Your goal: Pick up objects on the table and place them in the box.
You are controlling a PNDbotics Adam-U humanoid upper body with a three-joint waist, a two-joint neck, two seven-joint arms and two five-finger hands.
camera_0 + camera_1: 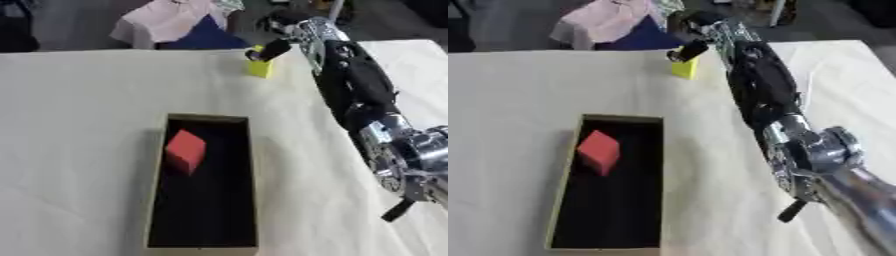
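Observation:
A yellow block (260,69) stands on the cream table near its far edge. My right hand (302,30) reaches it from the right, and a dark finger (274,49) is curled across the block's top. The block still rests on the table. An open, black-lined box (157,190) with a tan rim lies lengthwise in the middle of the table. A red block (185,150) sits tilted in its far half. My left hand shows in neither view.
My right arm (359,90) stretches from the lower right corner along the table's right side to the far edge. Pink and blue cloth (175,22) lies just beyond the table's far edge. A bare stretch of table (70,125) lies left of the box.

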